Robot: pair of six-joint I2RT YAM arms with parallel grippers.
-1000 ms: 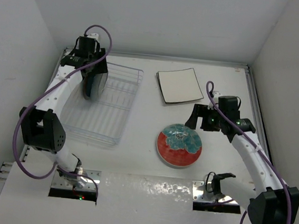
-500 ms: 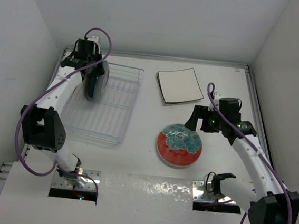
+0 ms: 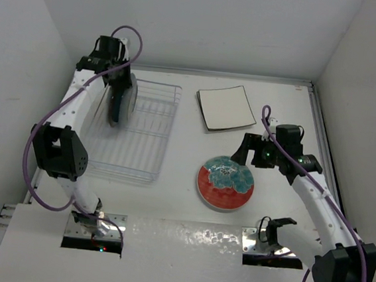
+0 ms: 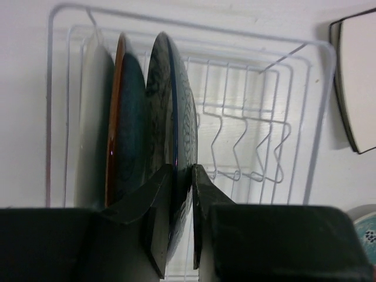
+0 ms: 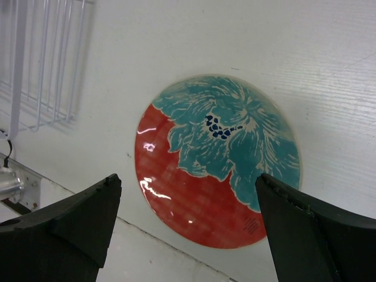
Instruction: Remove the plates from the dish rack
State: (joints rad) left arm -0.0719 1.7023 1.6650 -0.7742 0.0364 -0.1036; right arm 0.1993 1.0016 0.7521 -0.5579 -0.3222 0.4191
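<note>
Plates standing on edge fill the far-left end of the white wire dish rack (image 3: 135, 136) with thin dividers, which lies on the left of the white table (image 3: 184, 247). From the top camera they merge into one dark mass under the left gripper (image 3: 118, 87). Only the left wrist camera separates them into three.

Leftmost is a pale cream plate (image 4: 93, 117), too hidden to call square or round. Next comes a round plate with an orange-red rim and teal face (image 4: 126, 129). Third is a round dark blue-patterned plate (image 4: 176, 106), glossy and upright, facing the bare dividers. The left gripper's black fingers (image 4: 155, 205) are pinched on that blue-patterned plate's rim nearest the camera, one on each face.

Right of the rack and well apart from it, a cream-white square plate with a dark edge (image 3: 226, 108) lies flat at the far side of the table. Nearer lies a round red plate with a teal flower (image 3: 225, 182), also flat. The right wrist camera shows its dark blue dotted centre and pale rim. The right gripper (image 3: 250, 150) hangs near that plate's far right rim, its fingers (image 5: 64, 229) spread wide and holding nothing.

Count: three plates in the rack and two on the table, five in all. Two are red-and-teal, one blue-patterned, one square and one cream of unclear shape.
</note>
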